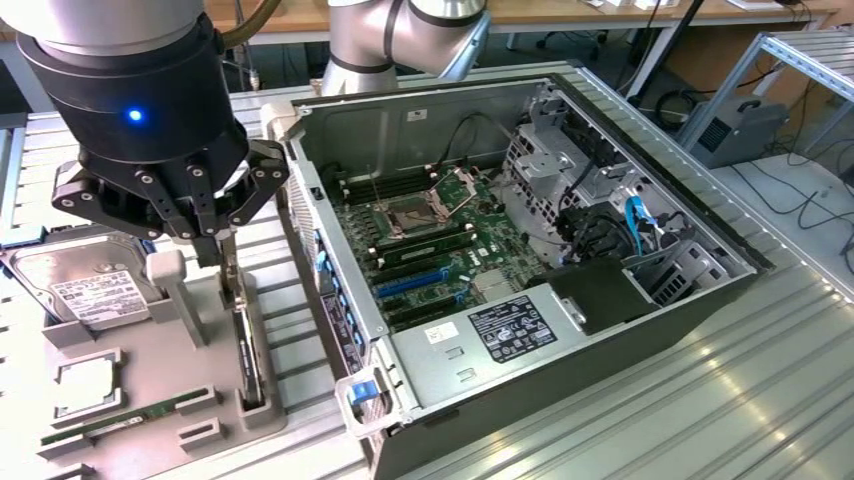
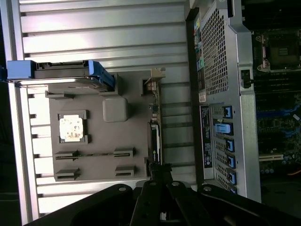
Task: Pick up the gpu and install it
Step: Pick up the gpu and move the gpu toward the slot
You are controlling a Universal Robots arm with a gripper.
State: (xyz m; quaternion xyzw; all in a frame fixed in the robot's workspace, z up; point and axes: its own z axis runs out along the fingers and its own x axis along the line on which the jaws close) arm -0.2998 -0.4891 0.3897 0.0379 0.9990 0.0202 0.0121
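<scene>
The gpu (image 1: 246,352) stands on its long edge in a slot of the grey parts holder (image 1: 200,330), at the exterior view's left of the open computer case (image 1: 400,120). In the wrist view the gpu (image 2: 154,136) appears as a thin dark strip with its silver bracket (image 2: 155,76) at the far end. My gripper (image 1: 208,250) hangs directly over the card's end nearest the arm, fingers pressed together and pointing down. In the wrist view the gripper (image 2: 160,181) meets the card's near end; I cannot tell whether the tips touch it.
On the holder lie a silver hard drive (image 1: 83,287), a processor chip (image 1: 83,386) and a green memory stick (image 1: 114,421). Inside the case, the motherboard shows blue expansion slots (image 1: 407,284). The case's rear wall (image 2: 221,94) stands close beside the holder.
</scene>
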